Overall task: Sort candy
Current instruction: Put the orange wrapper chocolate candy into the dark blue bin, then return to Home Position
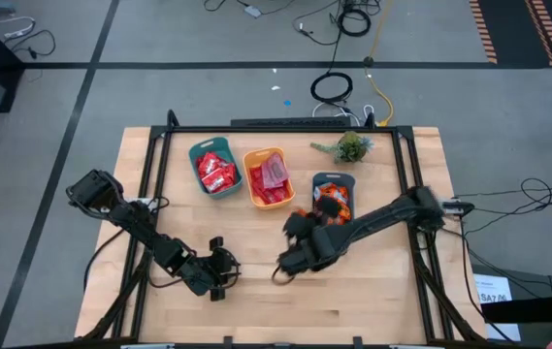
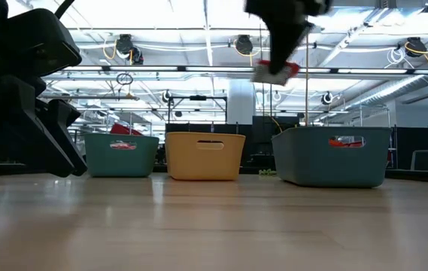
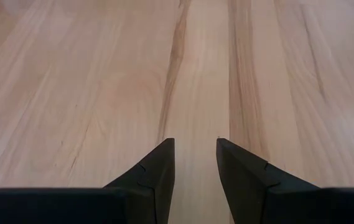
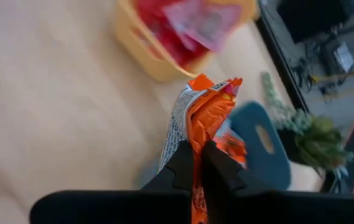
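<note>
No text can be read with certainty. The orange candy wrapper (image 4: 204, 118) pinched in the right hand (image 4: 196, 163) carries dark print on its white flap — too blurred to make out. A white sheet (image 1: 494, 287) on the floor beside the table (image 1: 373, 310) bears dark lettering, perhaps "SA7.06" — too small to be sure.
</note>
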Action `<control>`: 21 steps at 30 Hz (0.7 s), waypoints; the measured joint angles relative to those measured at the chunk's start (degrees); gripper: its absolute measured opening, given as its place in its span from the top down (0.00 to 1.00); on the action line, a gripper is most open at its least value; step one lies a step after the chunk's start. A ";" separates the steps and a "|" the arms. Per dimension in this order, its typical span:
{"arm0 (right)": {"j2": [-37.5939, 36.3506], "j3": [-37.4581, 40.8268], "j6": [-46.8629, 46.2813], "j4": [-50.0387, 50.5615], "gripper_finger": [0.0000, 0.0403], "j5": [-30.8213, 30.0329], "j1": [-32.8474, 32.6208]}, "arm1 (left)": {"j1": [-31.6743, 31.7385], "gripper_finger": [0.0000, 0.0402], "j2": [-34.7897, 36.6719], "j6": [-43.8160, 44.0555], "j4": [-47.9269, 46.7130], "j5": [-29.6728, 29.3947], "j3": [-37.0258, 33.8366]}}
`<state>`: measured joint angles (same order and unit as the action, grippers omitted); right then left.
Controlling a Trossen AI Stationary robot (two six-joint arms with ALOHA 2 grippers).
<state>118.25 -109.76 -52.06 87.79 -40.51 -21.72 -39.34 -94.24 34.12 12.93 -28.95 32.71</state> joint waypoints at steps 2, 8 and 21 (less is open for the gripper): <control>-5.30 7.67 -1.95 -3.25 0.99 0.05 0.93 | -0.01 0.68 0.00 -0.01 0.08 -0.02 0.00; -22.24 30.20 -2.79 -19.06 0.99 3.48 4.83 | -0.01 0.68 0.00 -0.01 0.02 0.00 0.00; -40.24 55.61 -1.89 -40.20 0.77 3.37 13.18 | 0.00 0.68 0.00 -0.01 0.04 0.00 0.00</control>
<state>78.00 -54.16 -53.95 47.59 -37.15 -8.54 -39.34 -94.24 34.11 12.97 -28.95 32.71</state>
